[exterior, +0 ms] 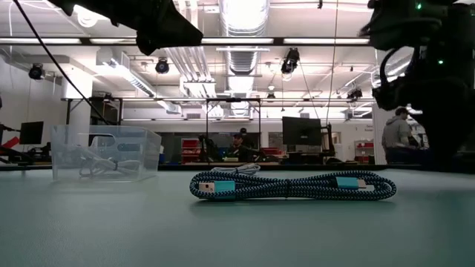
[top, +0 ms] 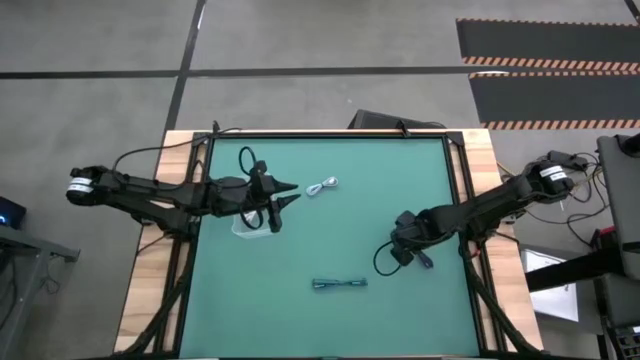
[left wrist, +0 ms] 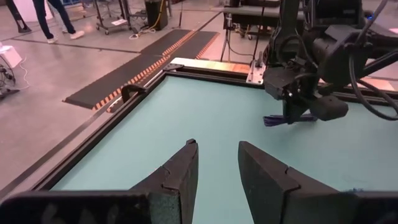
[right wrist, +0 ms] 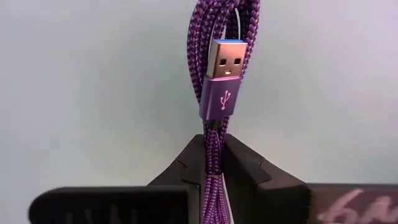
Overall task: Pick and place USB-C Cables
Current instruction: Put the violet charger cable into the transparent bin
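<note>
My right gripper point(top: 412, 250) points down over the right half of the green mat, shut on a purple braided cable bundle point(right wrist: 224, 37) whose USB plug point(right wrist: 222, 79) faces the wrist camera. A dark teal cable bundle point(top: 339, 284) lies flat near the mat's front middle, and a white coiled cable point(top: 322, 187) lies toward the far middle. My left gripper point(top: 290, 195) hovers open above the mat's left part, nothing between its fingers point(left wrist: 180, 171). My right gripper pinches the purple bundle between its two fingers, on a stretch of braided strands point(right wrist: 215, 134) just behind the plug, several strands together. The fingers come from above, pointing down. The bundle's end sticks out past the fingertips point(left wrist: 277, 120), just above the mat.
A clear plastic box point(exterior: 106, 153) with white cables inside stands on the mat's left, under my left arm. The mat has a raised black frame point(top: 460, 190) with wood strips beyond. Bare mat lies between the two grippers.
</note>
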### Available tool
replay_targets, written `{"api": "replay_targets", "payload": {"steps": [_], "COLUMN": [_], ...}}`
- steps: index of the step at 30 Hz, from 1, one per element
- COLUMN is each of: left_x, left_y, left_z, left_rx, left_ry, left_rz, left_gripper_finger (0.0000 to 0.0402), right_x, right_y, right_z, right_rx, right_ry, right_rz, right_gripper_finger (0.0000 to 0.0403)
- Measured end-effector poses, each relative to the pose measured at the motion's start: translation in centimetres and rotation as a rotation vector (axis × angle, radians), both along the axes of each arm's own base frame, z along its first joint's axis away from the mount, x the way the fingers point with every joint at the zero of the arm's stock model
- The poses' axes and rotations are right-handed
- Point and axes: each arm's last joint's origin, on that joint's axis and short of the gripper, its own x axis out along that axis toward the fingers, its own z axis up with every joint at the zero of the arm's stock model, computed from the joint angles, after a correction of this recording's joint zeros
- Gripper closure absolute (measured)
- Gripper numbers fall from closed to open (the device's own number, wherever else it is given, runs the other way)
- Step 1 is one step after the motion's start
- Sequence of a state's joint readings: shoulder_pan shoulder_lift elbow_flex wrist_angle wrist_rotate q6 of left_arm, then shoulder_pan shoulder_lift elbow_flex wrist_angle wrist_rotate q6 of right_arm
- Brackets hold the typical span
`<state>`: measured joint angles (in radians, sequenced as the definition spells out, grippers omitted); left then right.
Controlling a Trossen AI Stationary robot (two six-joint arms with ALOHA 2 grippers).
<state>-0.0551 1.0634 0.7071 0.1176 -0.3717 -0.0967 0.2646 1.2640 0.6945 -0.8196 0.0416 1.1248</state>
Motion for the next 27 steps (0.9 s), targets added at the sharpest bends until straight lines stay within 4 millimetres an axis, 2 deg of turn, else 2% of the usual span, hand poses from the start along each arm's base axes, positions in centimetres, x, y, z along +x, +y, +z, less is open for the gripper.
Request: {"api": "replay_targets", "payload": {"steps": [13,27], "left_x": [0.1,0.5], "left_y": [0.0,0.0], "left_z": [0.6,0.8], "left_rx": [-0.004,-0.032], "left_ry": [-0.066,-0.121], "left_rz": [0.000,0.004], "left_gripper_finger": [0.0303,0.0303], "right_x": [0.5,4.6], "right_y": [-0.8,-0.9], "right_z": [2.9,5.2], "right_rx": [-0.252,-0.485], "right_ry": [-0.309,-0.695], "right_rz": [0.071,0.299], "right_gripper_finger": [0.0374,0.0374]}}
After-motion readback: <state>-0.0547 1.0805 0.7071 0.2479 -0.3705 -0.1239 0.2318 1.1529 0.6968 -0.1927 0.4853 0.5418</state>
